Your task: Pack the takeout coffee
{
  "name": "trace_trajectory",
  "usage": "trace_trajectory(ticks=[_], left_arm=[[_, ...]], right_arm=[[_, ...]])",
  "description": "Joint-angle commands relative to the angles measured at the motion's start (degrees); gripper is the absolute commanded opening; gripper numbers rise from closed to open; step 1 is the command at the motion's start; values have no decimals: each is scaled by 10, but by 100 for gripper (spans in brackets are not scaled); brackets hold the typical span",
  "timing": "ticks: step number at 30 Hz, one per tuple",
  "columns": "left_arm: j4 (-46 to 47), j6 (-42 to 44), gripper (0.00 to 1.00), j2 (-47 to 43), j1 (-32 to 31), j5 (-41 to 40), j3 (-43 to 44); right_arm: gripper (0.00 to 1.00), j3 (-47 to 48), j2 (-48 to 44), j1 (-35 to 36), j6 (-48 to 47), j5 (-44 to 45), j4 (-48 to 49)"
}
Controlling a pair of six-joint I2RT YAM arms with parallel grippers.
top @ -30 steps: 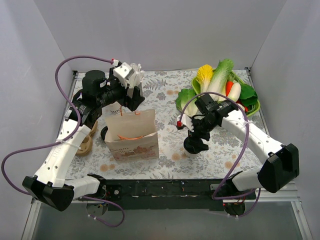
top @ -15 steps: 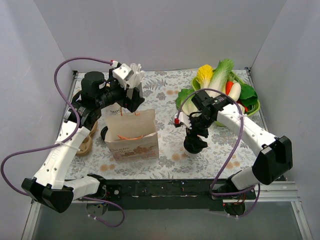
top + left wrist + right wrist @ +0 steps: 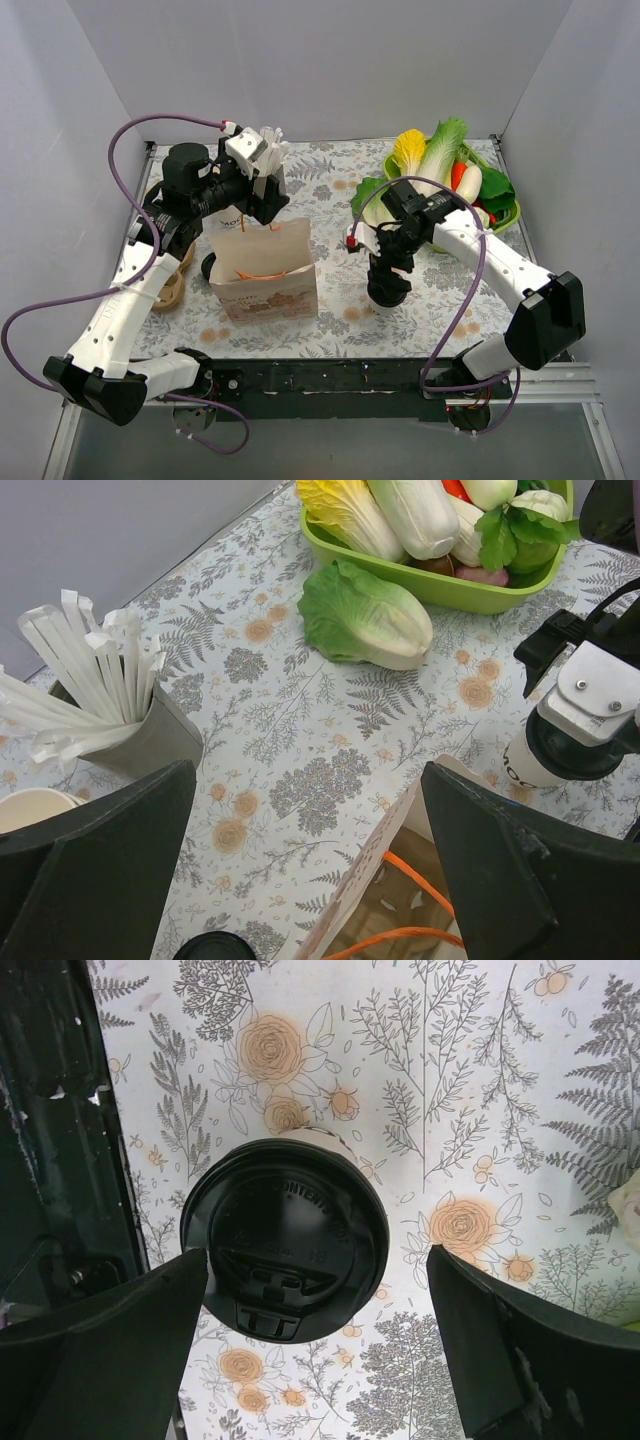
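Note:
The takeout coffee (image 3: 388, 292), a cream cup with a black lid (image 3: 285, 1250), stands on the floral table right of the paper bag (image 3: 265, 272). My right gripper (image 3: 391, 262) hovers just above it, open, its jaws straddling the lid (image 3: 318, 1260), which sits closer to the left finger (image 3: 100, 1360). My left gripper (image 3: 268, 205) is open and empty above the bag's back rim (image 3: 400, 865), whose orange handles show inside. From the left wrist view (image 3: 308, 780) the cup (image 3: 530, 765) shows under the right gripper.
A green basin of vegetables (image 3: 500, 215) is at the back right, with a lettuce (image 3: 365, 615) lying beside it. A straw holder (image 3: 120, 715) stands at the back left. A loose black lid (image 3: 210, 268) and a tan object (image 3: 175, 285) lie left of the bag.
My right gripper has barely moved and is still over the coffee's lid, with its forearm swinging back. The left arm and the bag have not moved.

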Motion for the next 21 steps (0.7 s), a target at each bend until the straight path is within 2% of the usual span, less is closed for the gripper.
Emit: trace_trajectory(ticks=[1,21], left_arm=[[-1,-2,98,-9,-1,12,-5],[-3,-2,98,-10,-1,14,-9]], right_arm=[[98,-12,-24,13,0,18,34],[98,2,-25,26,-30,-3,-18]])
